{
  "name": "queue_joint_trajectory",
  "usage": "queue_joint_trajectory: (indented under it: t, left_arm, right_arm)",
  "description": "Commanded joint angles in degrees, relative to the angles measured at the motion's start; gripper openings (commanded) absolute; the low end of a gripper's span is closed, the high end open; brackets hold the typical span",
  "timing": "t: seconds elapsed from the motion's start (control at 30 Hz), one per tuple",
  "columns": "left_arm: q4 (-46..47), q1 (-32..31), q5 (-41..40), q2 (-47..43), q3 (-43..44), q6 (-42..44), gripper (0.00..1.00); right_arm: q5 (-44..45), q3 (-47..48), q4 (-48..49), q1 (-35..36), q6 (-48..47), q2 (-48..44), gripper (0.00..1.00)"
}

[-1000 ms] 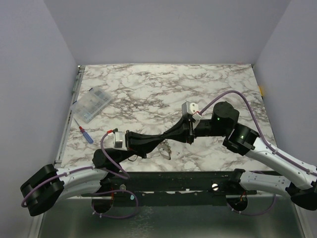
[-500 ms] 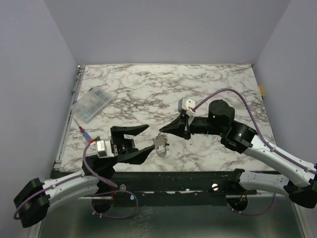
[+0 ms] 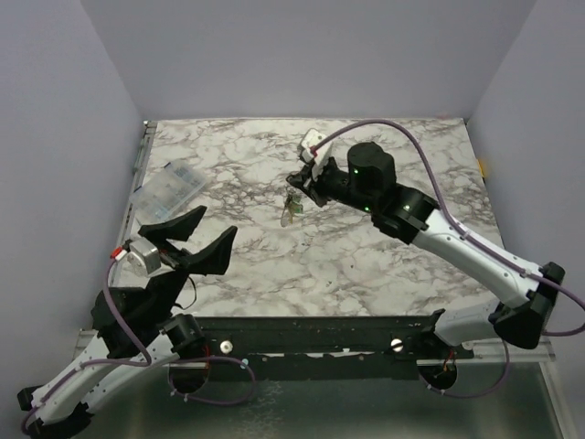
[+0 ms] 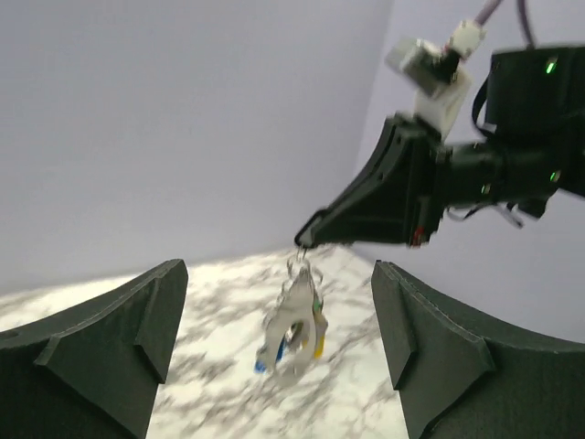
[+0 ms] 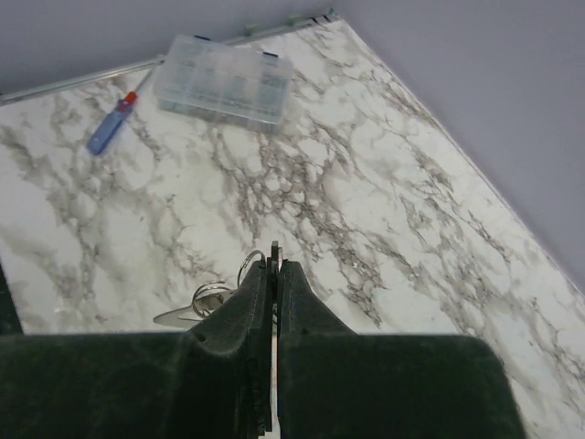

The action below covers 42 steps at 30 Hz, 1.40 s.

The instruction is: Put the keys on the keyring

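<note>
My right gripper is shut on the thin keyring and holds it up in the air above the middle of the marble table. The keys hang from it in a bunch, with blue and yellow heads showing among the silvery blades. In the right wrist view the right gripper has its jaws pressed together, with the keyring's wire loop and the keys poking out to the left. My left gripper stands wide open near the front left and holds nothing. In the left wrist view the left gripper faces the hanging keys from a distance.
A clear plastic compartment box lies at the left edge of the table, also in the right wrist view. A blue screwdriver with a red tip lies near it. Grey walls close in the table on three sides.
The left gripper opened, let go and drew back to the near left. The right gripper, shut on the keyring, carried the bunch of keys toward the far middle.
</note>
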Motion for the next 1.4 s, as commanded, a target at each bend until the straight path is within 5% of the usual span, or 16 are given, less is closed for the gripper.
queue_joint_trajectory:
  t: [0.0, 0.43, 0.83, 1.37]
  left_arm:
    - [-21.25, -0.14, -10.52, -3.52, -0.04, 4.33, 0.88]
    - [-20.83, -0.08, -10.36, -5.53, -5.93, 5.37, 0.90]
    - [-21.07, 0.11, -9.76, -5.15, -6.30, 7.48, 0.91]
    - [-21.12, 0.47, -9.68, -4.07, -6.53, 8.15, 0.91]
  right_arm:
    - [7.20, 7.81, -1.67, -2.12, -2.54, 9.15, 0.01]
    - [-0.59, 42.69, -5.80, -10.05, -7.98, 40.37, 0.01]
    - [-6.84, -0.42, 10.47, -10.07, -0.72, 35.72, 0.01]
    - [0.09, -12.09, 8.08, -10.10, 5.09, 28.13, 0.06]
